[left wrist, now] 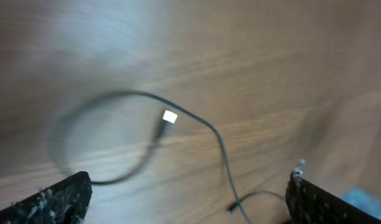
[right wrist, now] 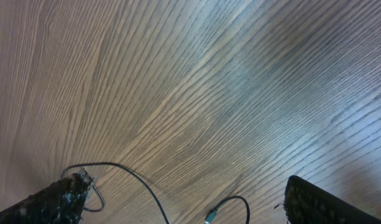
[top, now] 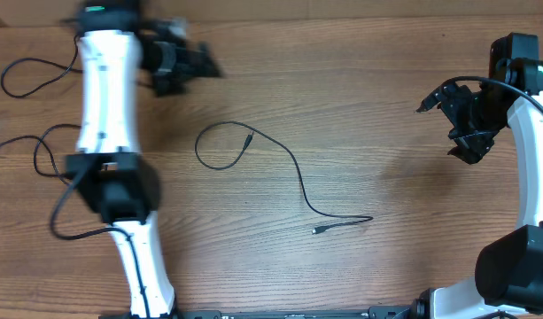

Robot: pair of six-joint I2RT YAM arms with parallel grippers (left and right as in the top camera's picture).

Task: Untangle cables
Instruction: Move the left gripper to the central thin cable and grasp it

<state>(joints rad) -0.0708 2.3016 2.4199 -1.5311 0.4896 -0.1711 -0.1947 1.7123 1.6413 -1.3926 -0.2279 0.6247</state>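
The cable (top: 302, 188) lies flat near the middle of the wooden surface (top: 360, 80). It is thin and black, and it lies by itself. One end curls into a loop, and a small plug (top: 250, 138) sits at the edge of that loop. From there the cable runs in a soft bend toward the right, turns back, and stops at a second plug (top: 317, 231).

The left tool (top: 190, 64) hangs over the left part of the surface, close to the loop. It looks blurry. Its two fingers stand wide apart and hold nothing. In its own camera the loop and the plug show on the wood below, and the plug has a bright white shine on it.

The right tool (top: 446, 128) is at the right side, well apart from the cable. Its fingers are spread wide too, with nothing between them.

More thin black cords (top: 23, 75) lie at the left edge beside the left arm (top: 107, 97). They are loose cables, not the arm's own wires.

A small green light (top: 542, 68) glows on the right arm (top: 532, 151).
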